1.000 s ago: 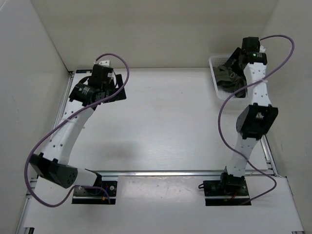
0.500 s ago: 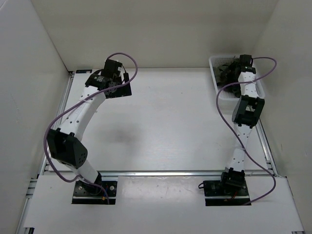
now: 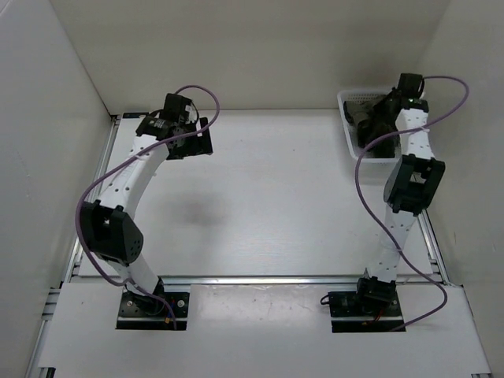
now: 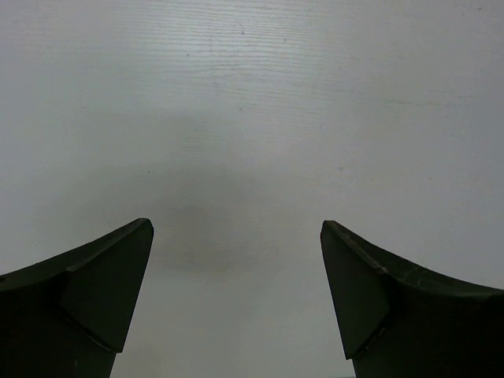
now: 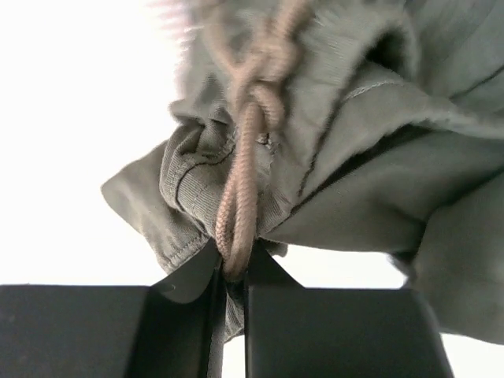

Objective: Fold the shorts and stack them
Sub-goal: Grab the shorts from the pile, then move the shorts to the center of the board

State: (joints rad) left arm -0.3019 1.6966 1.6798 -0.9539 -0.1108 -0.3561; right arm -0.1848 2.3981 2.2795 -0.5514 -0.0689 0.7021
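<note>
Right wrist view showed the right gripper point(image 5: 234, 276) with its flat black fingers pinched together on the shorts point(image 5: 354, 181), catching a loop of braided tan drawstring point(image 5: 246, 150) and a fold of ribbed waistband. Soft olive cloth bunched in rumpled folds, blurred at the top, its legs cut off by the frame. From above, the bundle lay in a white mesh-sided basket point(image 3: 344, 102) at the far right, mostly hidden by the arm. The left gripper point(image 4: 236, 291) held dark wedge-shaped fingers wide apart over the matte white table point(image 4: 252, 94).
</note>
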